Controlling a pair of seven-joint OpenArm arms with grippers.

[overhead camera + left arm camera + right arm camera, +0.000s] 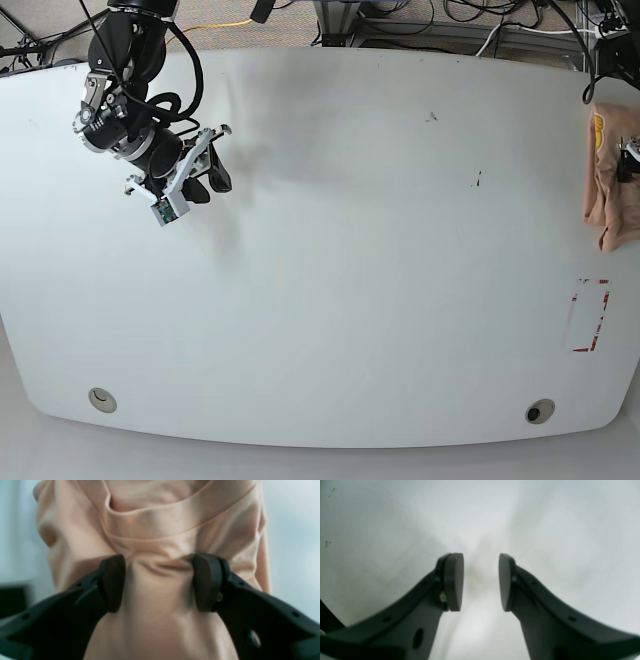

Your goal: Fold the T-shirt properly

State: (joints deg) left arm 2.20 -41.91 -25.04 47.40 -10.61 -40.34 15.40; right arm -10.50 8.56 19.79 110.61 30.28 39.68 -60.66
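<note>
- Right gripper (481,582) fingers fill its own view: pads stand a moderate gap apart, with nothing between them and only bare table (350,250) beyond the tips.
- Left gripper (160,582) has its pads set wide, with a thick bunch of the shirt (160,525) between them. Creases run from pad to pad, but I judge it merely straddling the cloth rather than clamped on it.
- Beyond the left fingertips lies the collar band (175,517), curving across. The pads sit just short of it, near the neck.
- Seen from the base, the shirt (610,190) is a crumpled heap at the table's far right edge, well apart from the right fingers at the far left.
- Step in hand, as I judge it: setting the shirt down at the table's far right edge and leaving it there. No fold is made yet.
- To do it well: keep the left fingers open and lift them clear slowly, so the cloth stays where it lies.
- Risk: the body may twist or slip off the edge.
- Nearby: dark specks (478,181) between the two grippers and red tape (590,316) just beside the shirt. Neither blocks the path.
</note>
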